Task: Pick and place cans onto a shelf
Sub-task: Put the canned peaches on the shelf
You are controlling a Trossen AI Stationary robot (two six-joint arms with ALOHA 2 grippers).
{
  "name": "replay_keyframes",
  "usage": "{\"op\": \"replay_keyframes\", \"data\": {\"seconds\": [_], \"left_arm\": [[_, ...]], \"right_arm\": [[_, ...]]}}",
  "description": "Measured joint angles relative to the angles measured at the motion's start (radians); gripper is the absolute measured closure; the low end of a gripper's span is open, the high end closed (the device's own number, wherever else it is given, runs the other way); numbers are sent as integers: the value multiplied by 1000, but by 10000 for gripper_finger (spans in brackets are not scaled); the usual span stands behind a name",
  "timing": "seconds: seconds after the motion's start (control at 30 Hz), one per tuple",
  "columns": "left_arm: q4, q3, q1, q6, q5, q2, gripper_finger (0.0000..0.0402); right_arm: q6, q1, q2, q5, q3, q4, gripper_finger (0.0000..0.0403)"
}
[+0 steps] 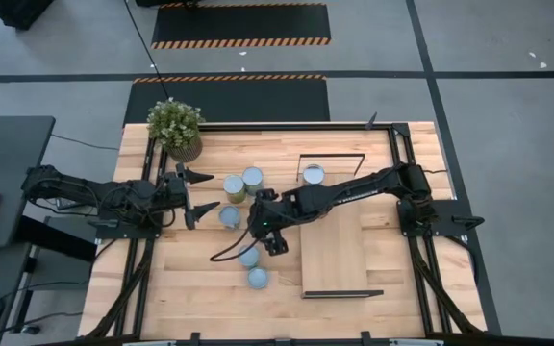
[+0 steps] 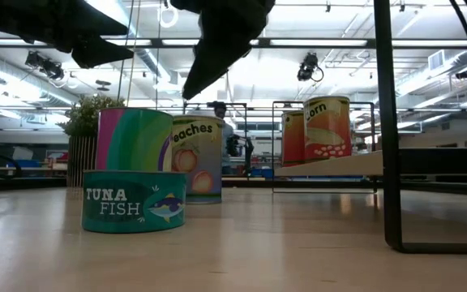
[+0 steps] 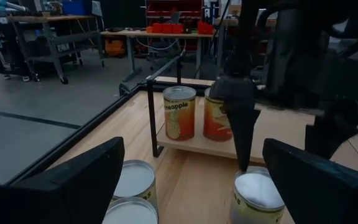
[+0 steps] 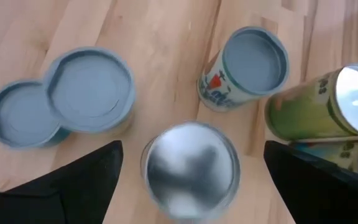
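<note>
Grey workshop floor with striped hazard mats surrounds the light-wood table (image 1: 200,288), and a potted plant (image 1: 175,127) stands at its far left corner. From the table's centre, the shelf (image 1: 335,252) lies toward 3 o'clock, a long pale board with a thin black frame at each end. Two cans (image 3: 179,112) stand on its far end, seen side by side in the left wrist view; only one (image 1: 313,174) shows from above. The other cans cluster on the tabletop left of the shelf: two (image 1: 243,183) touching at about 12 o'clock of the group, one (image 1: 229,215) just below them, and two more (image 1: 253,267) toward 6 o'clock. The right gripper (image 1: 269,223) hangs over this cluster, its fingers spread wide above a silvery can top (image 4: 190,168) and holding nothing. The left gripper (image 1: 188,197) hovers at 9 o'clock of the cluster, fingers apart too and empty, pointing toward the cans.
</note>
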State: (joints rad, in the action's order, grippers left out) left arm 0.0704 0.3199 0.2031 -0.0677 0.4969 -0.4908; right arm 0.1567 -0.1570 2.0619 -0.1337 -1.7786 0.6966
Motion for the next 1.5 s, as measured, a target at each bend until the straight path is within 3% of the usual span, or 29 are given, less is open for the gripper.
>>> {"op": "replay_keyframes", "data": {"seconds": [0.67,1.0,1.33,1.5], "left_arm": [[-3,0,0,0,0,0,12],[-3,0,0,-15,0,0,12],[-3,0,0,-16,0,0,12],[-3,0,0,-18,0,0,12]], "right_arm": [[-29,15,49,-10,5,4,3],[-42,18,49,2,75,-26,4],[-98,24,49,5,74,-47,62],[-109,24,35,-43,73,-35,75]]}}
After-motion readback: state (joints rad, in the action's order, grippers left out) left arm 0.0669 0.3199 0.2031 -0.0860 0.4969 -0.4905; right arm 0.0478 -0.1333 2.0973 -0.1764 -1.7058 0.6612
